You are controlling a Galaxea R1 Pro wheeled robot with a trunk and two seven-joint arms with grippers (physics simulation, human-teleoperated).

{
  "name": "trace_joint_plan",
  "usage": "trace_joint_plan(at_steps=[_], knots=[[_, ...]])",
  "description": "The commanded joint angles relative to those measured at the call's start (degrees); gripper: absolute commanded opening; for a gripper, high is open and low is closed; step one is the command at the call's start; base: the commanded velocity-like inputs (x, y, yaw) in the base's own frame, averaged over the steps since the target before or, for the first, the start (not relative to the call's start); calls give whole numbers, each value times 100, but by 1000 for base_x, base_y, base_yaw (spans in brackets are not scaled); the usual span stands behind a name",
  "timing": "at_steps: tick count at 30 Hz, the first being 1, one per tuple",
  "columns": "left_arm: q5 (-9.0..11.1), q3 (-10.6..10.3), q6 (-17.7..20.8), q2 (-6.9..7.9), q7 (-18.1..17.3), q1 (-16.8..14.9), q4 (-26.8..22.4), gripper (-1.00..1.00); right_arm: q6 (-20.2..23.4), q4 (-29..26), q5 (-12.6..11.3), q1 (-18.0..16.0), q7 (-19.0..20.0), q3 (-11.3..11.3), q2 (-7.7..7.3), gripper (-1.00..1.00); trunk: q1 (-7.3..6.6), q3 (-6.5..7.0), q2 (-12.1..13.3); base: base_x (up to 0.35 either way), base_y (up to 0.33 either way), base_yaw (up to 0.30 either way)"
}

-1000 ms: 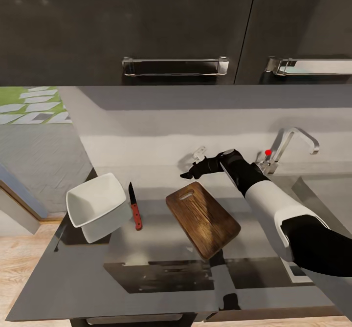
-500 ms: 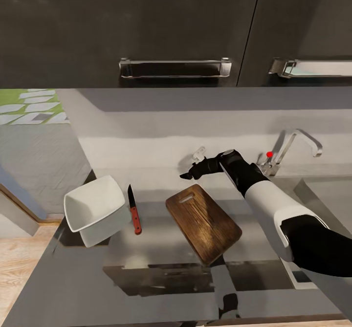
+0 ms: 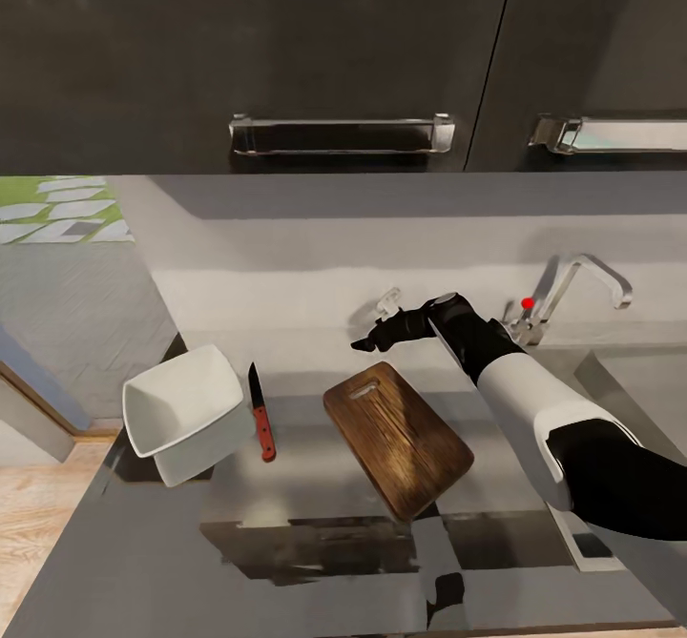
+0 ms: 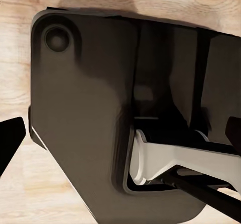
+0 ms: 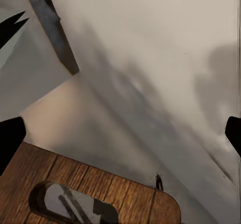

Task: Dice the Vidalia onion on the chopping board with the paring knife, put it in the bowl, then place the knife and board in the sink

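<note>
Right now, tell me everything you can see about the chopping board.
The chopping board is a dark brown rectangle with rounded corners and a visible wood grain. An oval handle slot pierces its far end. It lies flat on the grey countertop, turned diagonally, with nothing on it. The paring knife lies apart to its left, the white bowl beyond that. The right end effector hovers just past the slotted end, not touching the board.

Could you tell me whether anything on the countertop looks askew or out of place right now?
Yes. The white bowl sits upright but turned at an angle, at the left end of the countertop. The chopping board lies diagonally rather than square to the counter's edge. Nothing looks spilled or damaged.
</note>
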Motion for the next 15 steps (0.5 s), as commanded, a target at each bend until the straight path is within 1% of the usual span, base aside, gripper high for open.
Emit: trace_joint_plan(at_steps=[1,5,15], knots=[[15,35,4,-4,-45,1,-4,100,21,-8,43,-3,29,-3,0,100,5,-10,-10,153,0,0],[16,34,4,1,-46,1,1,100,21,147,43,-3,29,-1,-1,100,5,-10,-10,82,0,0],[5,51,1,2,-51,1,121,100,21,461,47,-9,19,0,8,100,5,-10,-10,10,0,0]])
